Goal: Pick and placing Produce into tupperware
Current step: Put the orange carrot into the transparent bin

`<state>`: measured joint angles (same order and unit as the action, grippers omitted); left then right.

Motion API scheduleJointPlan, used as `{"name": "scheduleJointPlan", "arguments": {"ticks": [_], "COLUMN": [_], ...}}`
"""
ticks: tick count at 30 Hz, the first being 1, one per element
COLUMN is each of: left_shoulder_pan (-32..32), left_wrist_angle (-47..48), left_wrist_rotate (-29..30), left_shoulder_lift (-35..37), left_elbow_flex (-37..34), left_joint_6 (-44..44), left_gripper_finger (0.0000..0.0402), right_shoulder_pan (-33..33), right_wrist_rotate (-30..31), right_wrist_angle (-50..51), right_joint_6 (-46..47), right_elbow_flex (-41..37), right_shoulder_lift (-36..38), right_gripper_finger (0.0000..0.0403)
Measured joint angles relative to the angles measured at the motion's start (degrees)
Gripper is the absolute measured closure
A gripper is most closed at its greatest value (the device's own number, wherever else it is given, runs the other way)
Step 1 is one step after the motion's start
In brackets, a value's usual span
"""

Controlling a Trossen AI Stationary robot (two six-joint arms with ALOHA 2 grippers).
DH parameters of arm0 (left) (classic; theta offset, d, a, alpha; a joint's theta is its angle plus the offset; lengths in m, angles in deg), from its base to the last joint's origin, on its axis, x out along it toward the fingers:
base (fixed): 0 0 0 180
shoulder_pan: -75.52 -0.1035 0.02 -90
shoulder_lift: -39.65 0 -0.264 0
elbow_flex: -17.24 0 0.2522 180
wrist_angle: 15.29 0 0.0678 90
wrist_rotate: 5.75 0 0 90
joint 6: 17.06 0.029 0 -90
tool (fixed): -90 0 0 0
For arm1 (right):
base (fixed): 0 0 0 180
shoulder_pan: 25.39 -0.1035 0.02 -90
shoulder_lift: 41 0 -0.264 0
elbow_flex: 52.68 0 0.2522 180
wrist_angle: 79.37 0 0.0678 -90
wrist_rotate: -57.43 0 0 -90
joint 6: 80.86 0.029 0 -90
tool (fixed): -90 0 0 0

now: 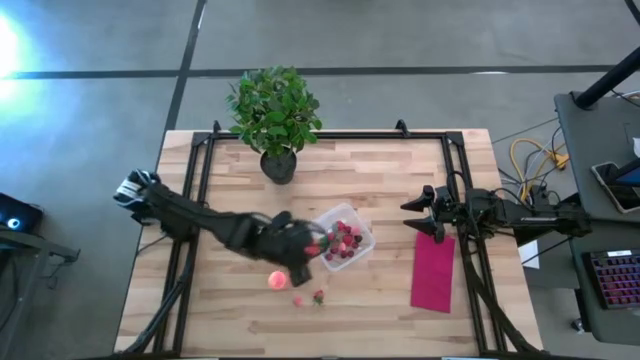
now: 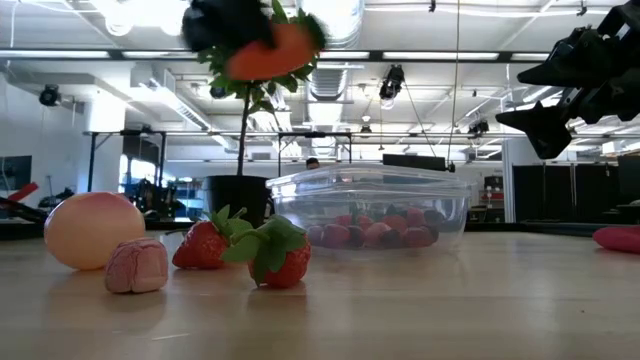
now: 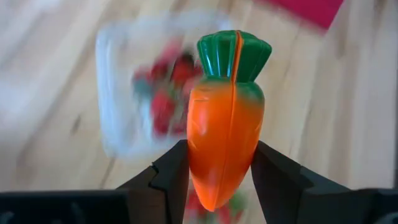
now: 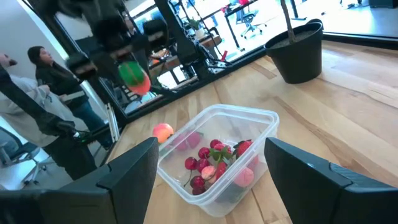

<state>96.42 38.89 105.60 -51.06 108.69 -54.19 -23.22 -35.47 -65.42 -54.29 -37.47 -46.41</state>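
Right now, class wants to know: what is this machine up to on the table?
The left claw is shut on an orange toy carrot, held in the air near the clear container, which already has red berries in it. A peach, a pink piece and two strawberries lie on the table. The right claw waits open beside it.

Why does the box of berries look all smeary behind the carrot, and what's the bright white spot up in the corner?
In the left wrist view the carrot held by the left gripper is sharp, while the tupperware behind it is blurred. In the high view, glare whitens the floor at the upper left edge. In the low view, ceiling lights glare.
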Motion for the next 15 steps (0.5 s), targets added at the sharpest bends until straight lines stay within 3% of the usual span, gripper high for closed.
{"name": "scheduleJointPlan", "arguments": {"ticks": [4,8,15], "left_shoulder_pan": [-5.01,-9.37,-11.2], "left_wrist_angle": [-2.55,-1.48,3.84], "left_wrist_rotate": [-0.42,-5.38,-7.57], "left_shoulder_lift": [-6.25,-14.1,-22.65], "left_elbow_flex": [6.64,12.41,19.04], "left_joint_6": [5.0,6.32,5.98], "left_gripper_finger": [0.0267,0.0263,0.0203], "right_shoulder_pan": [-0.01,-0.02,-0.02], "right_wrist_rotate": [-0.02,-0.02,-0.02], "right_wrist_angle": [0.0,0.02,0.0], "right_joint_6": [0.0,0.0,0.0], "right_elbow_flex": [0.0,0.0,0.0], "right_shoulder_lift": [0.03,0.07,0.0], "right_gripper_finger": [0.0117,0.0117,0.0117]}}
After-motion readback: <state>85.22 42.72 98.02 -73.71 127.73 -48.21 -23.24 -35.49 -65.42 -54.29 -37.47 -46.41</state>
